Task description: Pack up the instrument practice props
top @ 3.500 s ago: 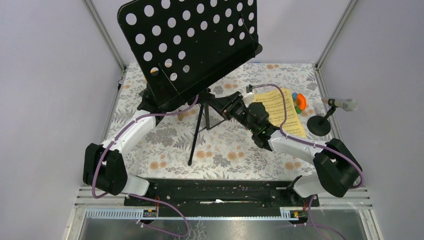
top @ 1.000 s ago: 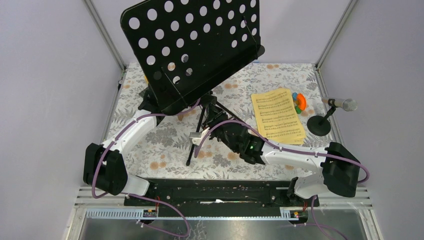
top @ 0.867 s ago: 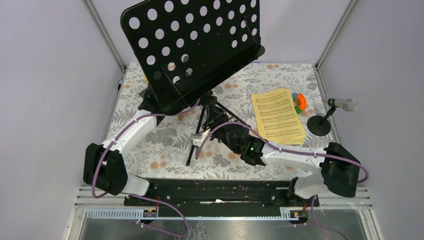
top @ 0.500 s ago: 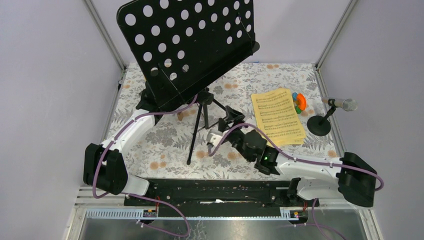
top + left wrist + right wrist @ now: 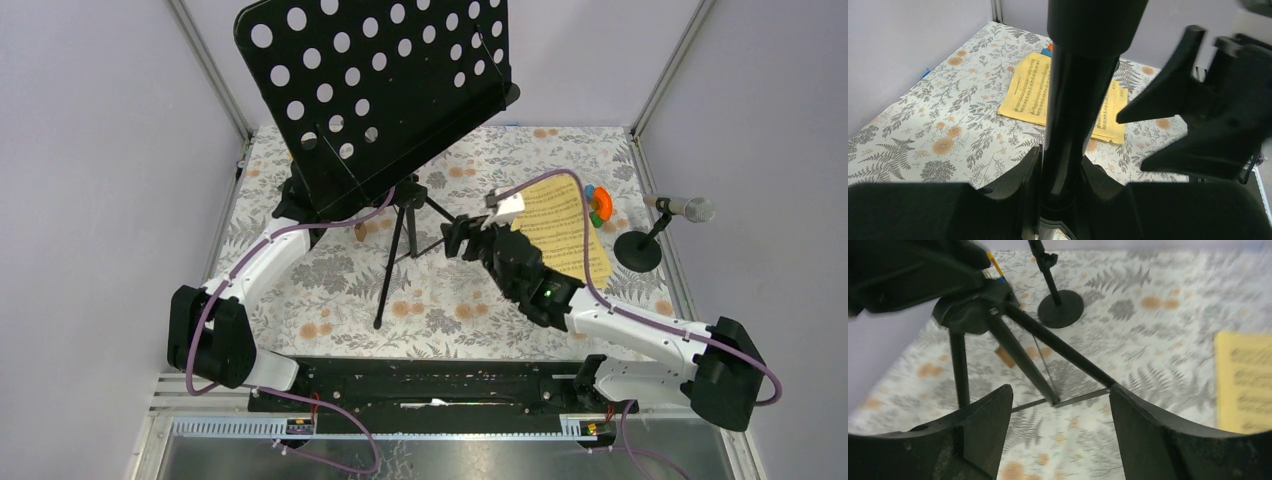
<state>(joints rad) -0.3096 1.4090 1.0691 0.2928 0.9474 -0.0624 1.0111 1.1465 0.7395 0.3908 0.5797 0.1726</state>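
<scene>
Presently the left gripper (image 5: pixel 1060 167) is clamping the upright post of the black music rack (image 5: pixel 380 90), steadying it left of centre; the right gripper (image 5: pixel 1060 415) is hovering, jaws spread, facing the tripod legs (image 5: pixel 1058 346), likely for folding; the yellow sheet-music pages (image 5: pixel 1030 95) are lying to the right, staves printed, nothing legible.

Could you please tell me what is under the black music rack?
Under the music rack stand its tripod legs, with the left gripper shut on its pole. A disc-based post stands beyond them, hidden from above.
</scene>
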